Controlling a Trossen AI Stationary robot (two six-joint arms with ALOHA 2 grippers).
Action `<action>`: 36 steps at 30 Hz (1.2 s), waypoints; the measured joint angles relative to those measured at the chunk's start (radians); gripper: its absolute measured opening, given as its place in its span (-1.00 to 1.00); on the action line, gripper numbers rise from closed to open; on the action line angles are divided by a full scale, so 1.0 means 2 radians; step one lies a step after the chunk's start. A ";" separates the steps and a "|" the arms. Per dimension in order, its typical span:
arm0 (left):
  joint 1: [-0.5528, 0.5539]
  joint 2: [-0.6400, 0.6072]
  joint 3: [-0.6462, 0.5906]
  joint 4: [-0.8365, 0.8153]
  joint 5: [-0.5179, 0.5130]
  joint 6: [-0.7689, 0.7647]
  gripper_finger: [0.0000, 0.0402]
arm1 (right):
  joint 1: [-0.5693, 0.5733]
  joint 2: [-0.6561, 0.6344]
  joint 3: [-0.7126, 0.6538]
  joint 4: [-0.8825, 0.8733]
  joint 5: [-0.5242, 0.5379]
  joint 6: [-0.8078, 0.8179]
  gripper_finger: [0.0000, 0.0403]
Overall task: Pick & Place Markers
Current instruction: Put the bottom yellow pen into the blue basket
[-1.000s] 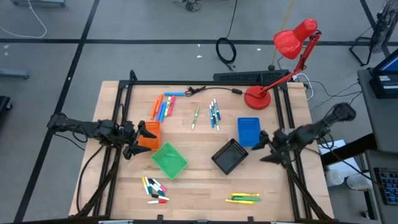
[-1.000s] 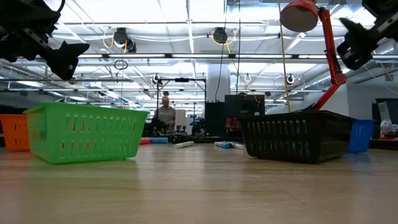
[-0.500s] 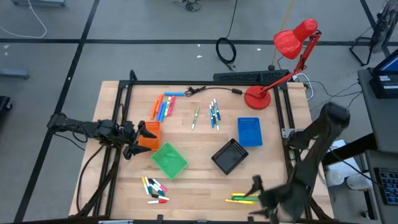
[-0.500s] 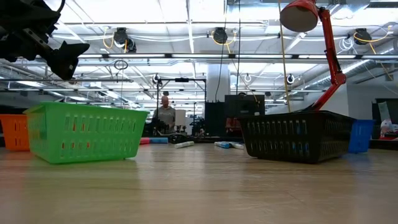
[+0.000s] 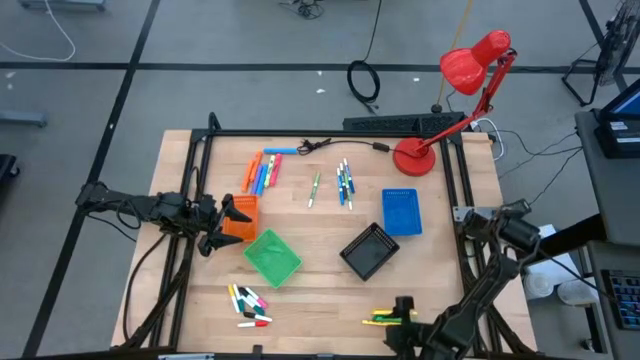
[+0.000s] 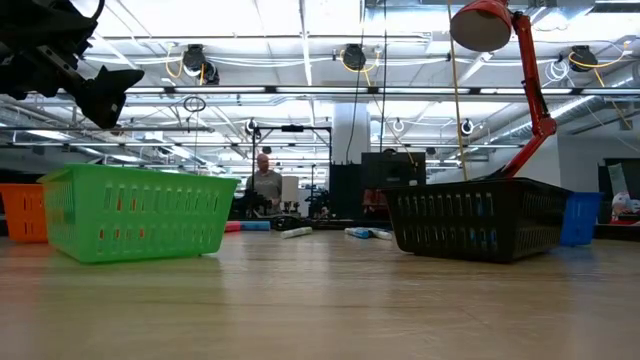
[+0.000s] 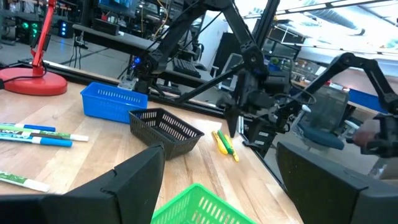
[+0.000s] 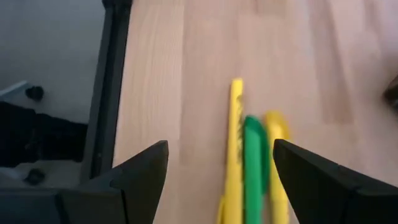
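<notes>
The yellow and green plastic markers (image 8: 252, 168) near the wooden table's (image 8: 186, 74) front edge are blurred in the right wrist view and run off the picture's edge, so their count is unclear. From above, the right gripper (image 5: 403, 308) covers part of that same cluster. In the low view the green slatted plastic basket (image 6: 135, 212) hides most of the orange plastic basket (image 6: 22, 212), and the black slatted plastic basket (image 6: 478, 217) hides part of the blue plastic basket (image 6: 580, 217). Markers at the table's far edge are too small to identify there.

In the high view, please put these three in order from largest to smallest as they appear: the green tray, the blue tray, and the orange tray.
1. Green tray, the largest.
2. Blue tray, slightly smaller.
3. Orange tray: looks smallest, but the left gripper covers part of it, so this is uncertain.
</notes>
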 joint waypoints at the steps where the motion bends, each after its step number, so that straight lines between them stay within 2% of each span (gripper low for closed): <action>1: 0.000 0.000 0.000 0.000 0.000 0.000 0.54 | 0.000 0.002 0.000 0.000 -0.009 0.004 0.38; 8: 0.000 0.000 0.000 0.000 0.000 0.000 0.54 | 0.000 0.005 0.001 -0.002 -0.047 0.023 0.38; 20: 0.000 0.000 0.000 0.000 0.000 0.000 0.55 | -0.002 0.005 -0.005 -0.015 -0.051 0.044 0.38; 26: 0.000 0.000 0.000 0.000 0.000 0.000 0.54 | -0.001 0.002 -0.047 0.026 -0.103 0.066 0.38; 31: 0.000 0.000 0.000 0.000 0.000 0.000 0.54 | -0.001 0.001 -0.070 0.046 -0.099 0.067 0.38; 36: 0.000 0.000 0.000 0.000 0.000 0.000 0.54 | -0.009 0.003 -0.072 0.044 -0.057 0.064 0.38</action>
